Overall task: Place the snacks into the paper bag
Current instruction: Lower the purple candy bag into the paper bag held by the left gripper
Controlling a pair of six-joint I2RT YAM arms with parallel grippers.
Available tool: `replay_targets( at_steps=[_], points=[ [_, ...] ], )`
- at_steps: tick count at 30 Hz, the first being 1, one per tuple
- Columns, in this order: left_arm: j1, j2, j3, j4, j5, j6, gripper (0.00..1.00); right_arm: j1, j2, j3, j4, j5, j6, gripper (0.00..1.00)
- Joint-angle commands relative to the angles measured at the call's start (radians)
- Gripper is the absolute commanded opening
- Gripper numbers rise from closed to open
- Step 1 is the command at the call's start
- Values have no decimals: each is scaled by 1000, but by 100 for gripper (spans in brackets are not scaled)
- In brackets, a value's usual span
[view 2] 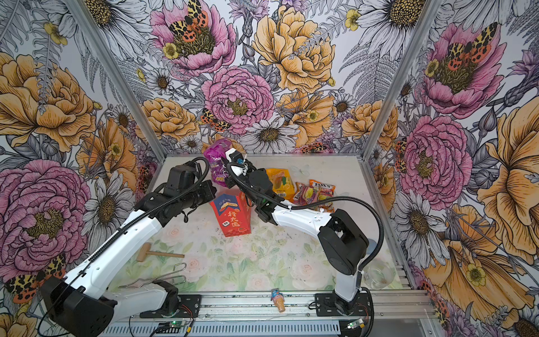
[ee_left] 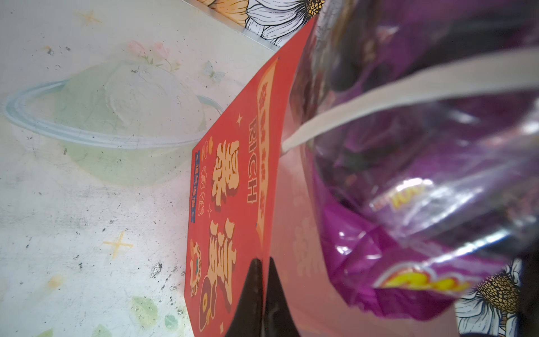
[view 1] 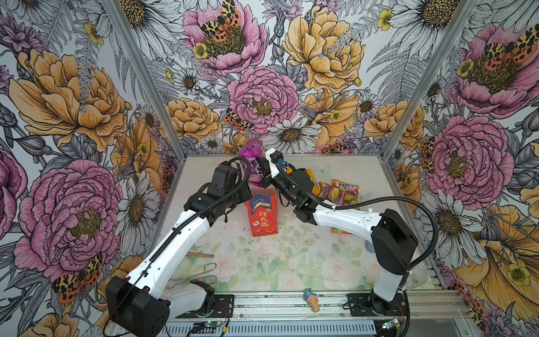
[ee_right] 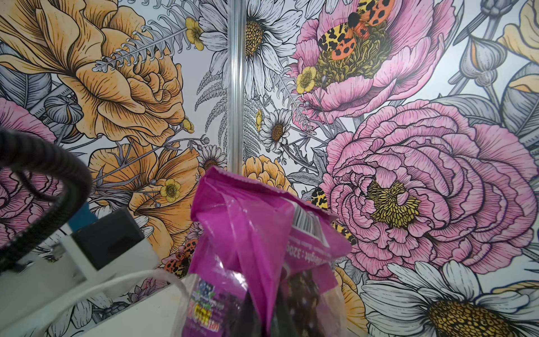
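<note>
Purple packet (view 1: pixel 252 163): it is hanging just above the mouth of the paper bag (view 1: pixel 262 217), toward the bag's far side. Its crimped top seam is pointing up and its lower end is dipping toward the opening.
Packet handling: judge it as soft, glossy film that looks well filled. It is likely slippery and will sag below any pinch. A hold across the flat body or on the top seam looks safest.
Right gripper (view 1: pixel 262 172): you are clamping it on the purple packet's side, partway up the body.
Right arm: it is reaching in from the bag's right, with the forearm low and the wrist angling upward over the bag.
Paper bag handling: it is thin, light paper that is likely to tip or buckle when the packet pushes against it. The white string handle (ee_left: pixel 408 87) is crossing the opening and could snag the packet.
Left gripper (ee_left: pixel 263 280): you are pinching it closed on the bag's red wall at the rim, which is steadying the mouth.
Left arm: it is coming in from the bag's left, with the elbow raised and the wrist turning inward.
Other snacks (view 2: pixel 309 191): they are lying in a cluster on the table, well to the bag's right and beyond it.
</note>
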Motion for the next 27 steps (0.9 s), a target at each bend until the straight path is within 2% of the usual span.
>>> replay_targets(
  at_steps=[1,24,25,27],
  points=[
    [-8,13,15,2,21,7,0,-5,-19,27,152,26,-41,0],
    [-7,12,16,3,22,8,0,18,5,16,202,117,-149,0],
    [-8,12,16,2,23,10,0,20,7,14,206,119,-155,5],
    [-7,14,17,3,23,10,0,20,6,12,203,110,-161,29]
  ],
)
